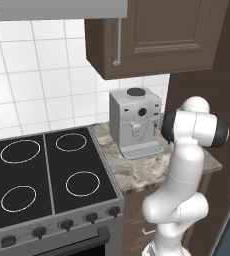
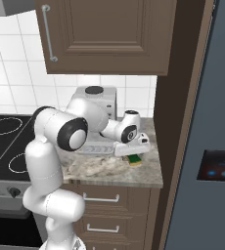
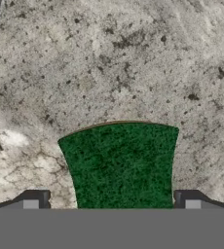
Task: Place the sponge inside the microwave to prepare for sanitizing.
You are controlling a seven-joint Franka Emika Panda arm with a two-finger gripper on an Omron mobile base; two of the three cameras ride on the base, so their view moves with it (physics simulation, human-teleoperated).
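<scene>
Sponge (image 3: 121,165) between open claw (image 3: 111,199) tips.

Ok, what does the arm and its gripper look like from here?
The arm is glossy white, built of rounded segments with black bands at the joints. The gripper hangs from a white boxy hand; in the hand view its fingertips are small, dark and squared, with grey pads. No cables visible.

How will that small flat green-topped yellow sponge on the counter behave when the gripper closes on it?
The flat green-topped sponge probably compresses rather than resists, being a soft scrub block. It looks light and lies flat on the speckled stone counter, so it is unlikely to roll or tip. The open gripper straddles it, so it may squash slightly.
</scene>
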